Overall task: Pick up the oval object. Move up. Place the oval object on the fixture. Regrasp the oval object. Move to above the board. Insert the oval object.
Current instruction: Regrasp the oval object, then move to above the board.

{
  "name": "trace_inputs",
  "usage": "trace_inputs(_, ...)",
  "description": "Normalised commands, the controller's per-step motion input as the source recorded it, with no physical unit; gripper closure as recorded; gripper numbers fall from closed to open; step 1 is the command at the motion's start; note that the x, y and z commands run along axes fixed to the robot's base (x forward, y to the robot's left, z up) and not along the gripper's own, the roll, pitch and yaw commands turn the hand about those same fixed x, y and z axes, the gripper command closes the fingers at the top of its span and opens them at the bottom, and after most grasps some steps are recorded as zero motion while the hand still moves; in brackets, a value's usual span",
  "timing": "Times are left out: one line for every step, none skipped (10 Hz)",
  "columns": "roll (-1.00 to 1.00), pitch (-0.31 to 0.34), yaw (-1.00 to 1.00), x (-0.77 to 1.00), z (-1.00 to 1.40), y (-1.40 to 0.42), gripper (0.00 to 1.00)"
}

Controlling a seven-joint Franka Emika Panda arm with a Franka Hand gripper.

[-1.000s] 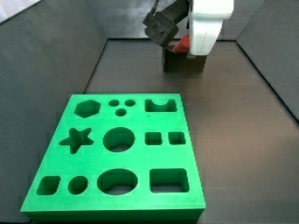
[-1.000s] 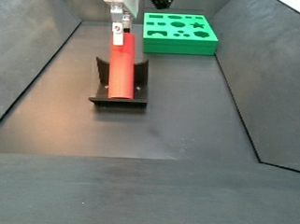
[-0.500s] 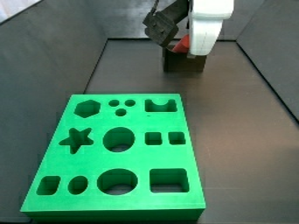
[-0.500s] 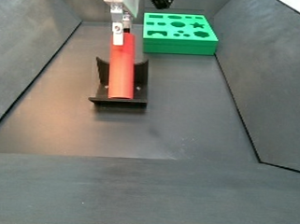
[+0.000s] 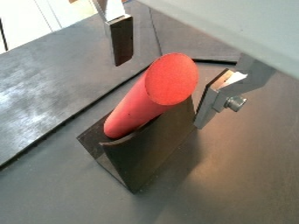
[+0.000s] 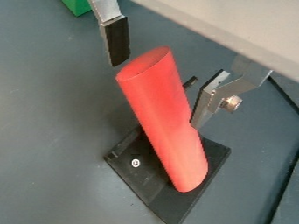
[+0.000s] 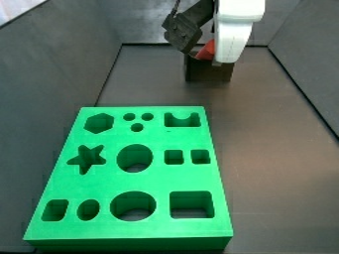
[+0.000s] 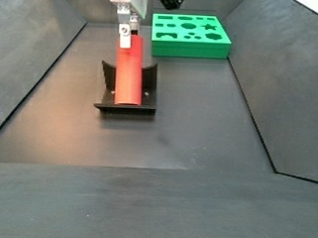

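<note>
Your tool (image 5: 170, 57) sits at the upper end of the oval object (image 5: 146, 96), with its jaws spread open. In both wrist views one finger (image 5: 121, 39) stands clear of the peg on one side, and the other finger (image 6: 218, 94) stands close beside it on the opposite side; neither pad presses the peg, though the gap on the nearer side is too slim to judge with certainty.

The oval object (image 6: 163, 118) is red-orange and smooth, and it leans tilted in the fixture (image 6: 163, 179), with its lower end down on the base plate and its shaft resting in the notch of the dark upright (image 5: 146, 157). In a side view you see the oval object (image 8: 128, 70) lying along the fixture (image 8: 127, 102), with the tool (image 8: 124, 32) at its far end.

The board (image 7: 133, 179) lies flat on the dark floor (image 7: 272, 159), well apart from the fixture (image 7: 201, 69), its cut-outs all open. In a side view the board (image 8: 189, 35) lies beyond the fixture.
</note>
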Motion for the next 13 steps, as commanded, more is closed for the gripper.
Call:
trace_inputs(-0.05,0.219,0.05,0.08,0.01,-0.01,0.00)
trace_inputs(-0.05,0.219,0.05,0.08,0.01,-0.01,0.00)
trace_inputs(-0.05,0.219,0.05,0.08,0.01,-0.01,0.00)
trace_inputs(-0.05,0.219,0.05,0.08,0.01,-0.01,0.00)
trace_inputs(-0.05,0.219,0.05,0.08,0.01,-0.01,0.00)
trace_inputs(-0.05,0.219,0.05,0.08,0.01,-0.01,0.00)
trace_inputs(-0.05,0.219,0.05,0.08,0.01,-0.01,0.00)
trace_inputs(0.00,0.000,0.00,0.00,0.17,0.50,1.00)
trace_inputs(-0.39,0.248,-0.16,-0.23,1.00,-0.12,1.00)
trace_inputs(-0.38,0.257,-0.14,-0.24,1.00,-0.12,1.00)
trace_inputs(-0.34,0.248,-0.11,-0.23,1.00,-0.10,1.00)
trace_inputs(-0.23,0.214,-0.03,-0.19,1.00,-0.09,1.00)
trace_inputs(-0.14,0.190,0.01,-0.17,1.00,-0.08,1.00)
